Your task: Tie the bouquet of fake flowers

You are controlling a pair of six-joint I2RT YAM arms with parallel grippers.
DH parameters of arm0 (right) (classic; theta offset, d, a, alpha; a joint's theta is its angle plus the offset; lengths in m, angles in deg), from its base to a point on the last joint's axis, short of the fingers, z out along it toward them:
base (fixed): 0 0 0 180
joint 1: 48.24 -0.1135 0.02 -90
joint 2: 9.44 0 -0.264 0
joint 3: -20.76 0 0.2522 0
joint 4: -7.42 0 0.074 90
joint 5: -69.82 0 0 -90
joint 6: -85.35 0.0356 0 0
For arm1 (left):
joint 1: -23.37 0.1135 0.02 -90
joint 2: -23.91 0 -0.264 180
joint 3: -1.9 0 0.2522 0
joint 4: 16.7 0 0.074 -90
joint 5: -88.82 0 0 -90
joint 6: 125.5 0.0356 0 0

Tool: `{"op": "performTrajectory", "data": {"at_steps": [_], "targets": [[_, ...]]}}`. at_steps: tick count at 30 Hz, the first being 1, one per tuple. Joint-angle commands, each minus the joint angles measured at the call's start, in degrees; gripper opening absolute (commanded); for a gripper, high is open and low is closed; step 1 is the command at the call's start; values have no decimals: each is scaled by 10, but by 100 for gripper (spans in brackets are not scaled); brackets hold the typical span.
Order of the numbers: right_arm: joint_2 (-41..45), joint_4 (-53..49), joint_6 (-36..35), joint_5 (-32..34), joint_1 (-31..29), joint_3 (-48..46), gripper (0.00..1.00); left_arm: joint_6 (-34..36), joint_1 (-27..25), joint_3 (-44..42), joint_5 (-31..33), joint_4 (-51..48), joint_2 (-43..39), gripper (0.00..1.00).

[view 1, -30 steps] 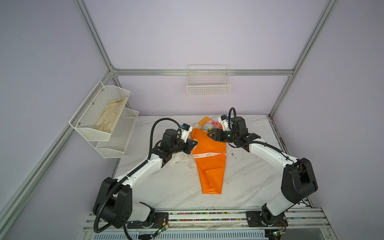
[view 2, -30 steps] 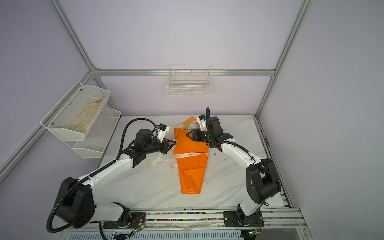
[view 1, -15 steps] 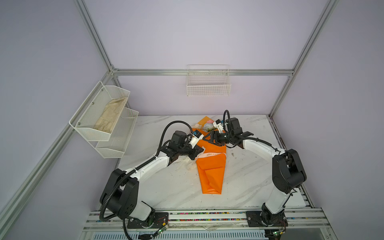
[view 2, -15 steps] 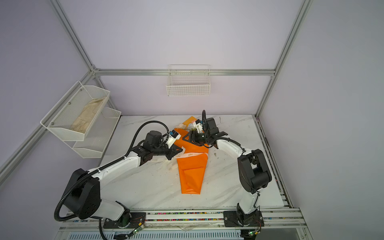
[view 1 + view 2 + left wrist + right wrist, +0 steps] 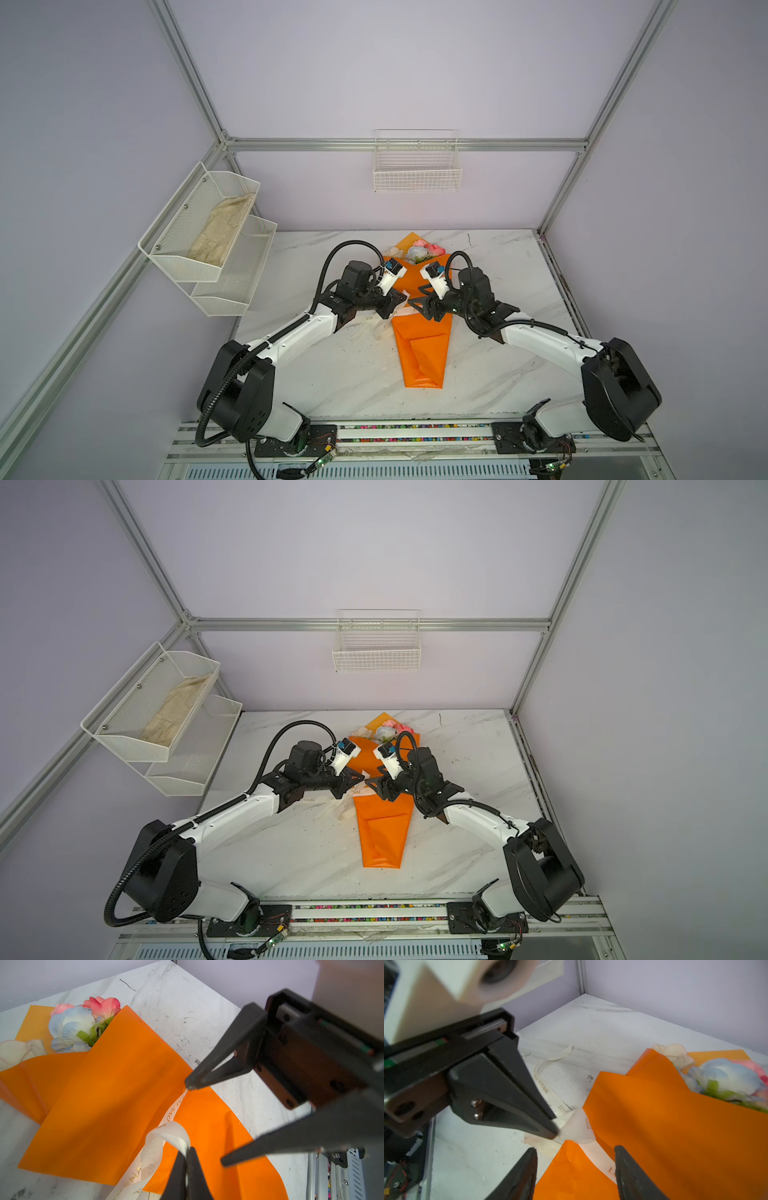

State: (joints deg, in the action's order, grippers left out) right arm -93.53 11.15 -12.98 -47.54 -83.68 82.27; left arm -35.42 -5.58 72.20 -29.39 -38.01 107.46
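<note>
**Marble desk: ribbon pinched over the bouquet's wrap**

White marbled desk (image 5: pixel 332 374) fills a booth of pale lilac walls (image 5: pixel 415 62). A wire basket (image 5: pixel 417 174) hangs on the back wall. A two-tier mesh shelf (image 5: pixel 183 266) is on the left, with a beige cloth (image 5: pixel 220 235) in its upper tier. The bouquet (image 5: pixel 422 345) lies flat mid-desk in both top views. Its orange wrapping paper (image 5: pixel 116 1088) narrows toward the front edge. The flower heads (image 5: pixel 420 251), cream, pale blue-white and pink, point to the back wall.

Both arms meet above the middle of the wrap. The left tool (image 5: pixel 186 1150) is pressed together on a fold of the cream printed ribbon (image 5: pixel 169 1133). The ribbon bulges up in a small loop just ahead of its tips, then trails off the paper onto the desk. The right tool (image 5: pixel 574 1149) stands spread and holds nothing. Its two fingers sit either side of the ribbon strip where it crosses the orange paper. In the left wrist view one fingertip (image 5: pixel 195 1082) appears to touch the ribbon's far end. The two tools are near each other but apart. A loose stretch of ribbon lies curled on the bare desk on the left arm's side of the bouquet.
</note>
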Motion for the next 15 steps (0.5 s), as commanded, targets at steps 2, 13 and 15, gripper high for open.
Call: {"op": "performTrajectory", "data": {"at_steps": [2, 13, 15], "targets": [[-46, 132, -66, 19, -8, -13, 61, 2, -2, 38, -15, 21, -19, 6], [-124, 293, -11, 13, -10, -31, 28, 4, -1, 36, -9, 19, -20, 6], [-124, 295, -3, 50, -9, -31, 16, 3, -1, 38, 7, 16, -20, 6]]}}
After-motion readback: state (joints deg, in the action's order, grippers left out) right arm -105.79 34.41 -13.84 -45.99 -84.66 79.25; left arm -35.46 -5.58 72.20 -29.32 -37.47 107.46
